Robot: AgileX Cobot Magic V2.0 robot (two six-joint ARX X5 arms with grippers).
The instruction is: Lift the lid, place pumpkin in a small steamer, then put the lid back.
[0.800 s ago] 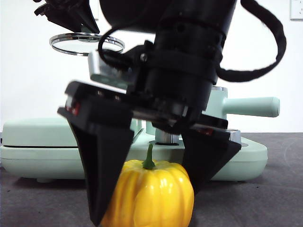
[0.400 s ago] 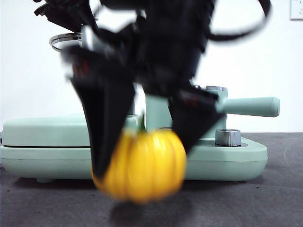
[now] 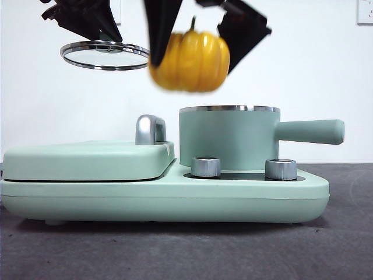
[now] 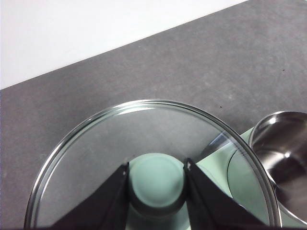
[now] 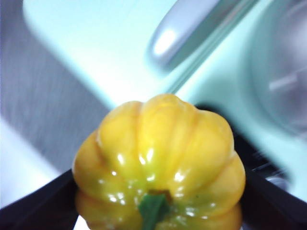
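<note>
High at the far left of the front view, my left gripper (image 3: 87, 23) hangs clenched on the lid (image 3: 105, 55), its 2 jaws pressed to either side of the mint-green knob (image 4: 157, 182), as the left wrist view shows. That lid sits level in the air, well above the flat griddle cover (image 3: 87, 158) and apart from everything below. Just beside the lid, my right gripper (image 3: 192, 35) is grasping the pumpkin (image 3: 189, 60), 1 black jaw on each flank, green stem (image 3: 192, 24) pointing up between them. The pumpkin is in the air, clear of the desk (image 3: 186, 251), above and a little left of the steamer (image 3: 228, 137), not touching its steel rim. It looks slightly blurred. In the right wrist view the pumpkin fills the space between my jaws, with the chrome handle (image 5: 192, 28) and the pale cover behind it. Below, the steamer stands open on the mint-green base (image 3: 163, 198), its straight handle (image 3: 309, 131) reaching right. 2 steel dials (image 3: 206, 166) sit in front of it on the base.
</note>
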